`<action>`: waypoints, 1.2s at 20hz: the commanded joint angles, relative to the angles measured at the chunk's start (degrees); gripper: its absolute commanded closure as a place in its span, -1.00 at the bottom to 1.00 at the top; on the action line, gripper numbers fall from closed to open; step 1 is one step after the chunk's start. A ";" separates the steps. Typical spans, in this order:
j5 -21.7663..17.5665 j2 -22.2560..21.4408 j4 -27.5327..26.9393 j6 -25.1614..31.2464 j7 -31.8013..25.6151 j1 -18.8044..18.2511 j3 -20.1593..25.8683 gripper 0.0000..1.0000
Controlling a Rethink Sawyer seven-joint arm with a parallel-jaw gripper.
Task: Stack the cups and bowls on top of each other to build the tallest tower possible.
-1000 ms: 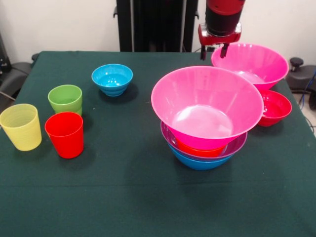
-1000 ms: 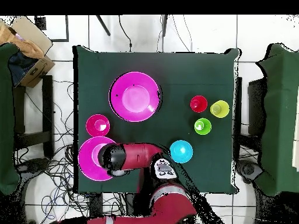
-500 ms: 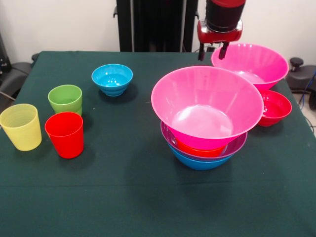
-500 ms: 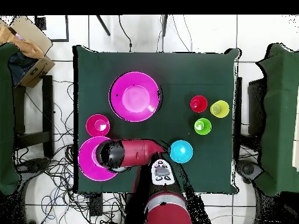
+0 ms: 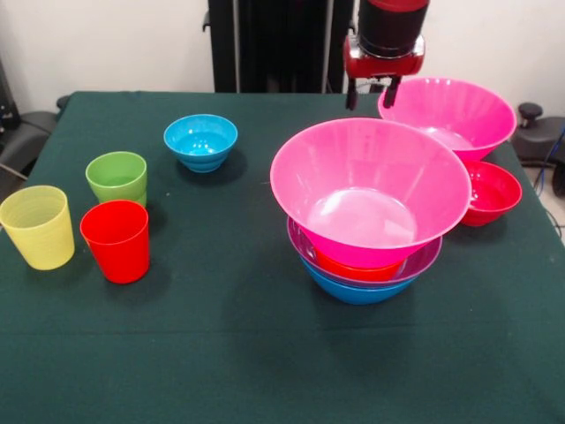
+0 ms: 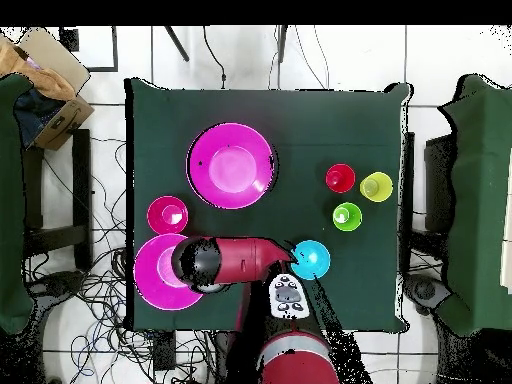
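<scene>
Tablecloth (image 5: 221, 327), dark green, covers the table; white wall (image 5: 106, 44) behind.

Table (image 5: 221, 353), dark green cloth. Directly on it: yellow cup (image 5: 37, 227), red cup (image 5: 116, 240), green cup (image 5: 117, 177), cyan bowl (image 5: 200, 141), tower (image 5: 369, 212), pink bowl (image 5: 448, 115), crimson bowl (image 5: 491, 192).
</scene>
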 commanded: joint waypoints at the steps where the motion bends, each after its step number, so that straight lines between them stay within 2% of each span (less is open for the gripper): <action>1: 0.82 3.48 0.14 -3.37 5.12 -2.64 4.80 -1.00; 6: 1.33 5.13 0.37 -3.54 4.44 -4.16 6.83 -1.00; 8: 2.22 5.77 1.65 -4.27 3.15 -6.70 9.64 -1.00; 13: 3.73 5.72 4.24 0.07 -0.58 -11.77 16.42 -1.00; 24: 2.94 3.65 4.70 6.42 0.80 -13.35 19.73 -1.00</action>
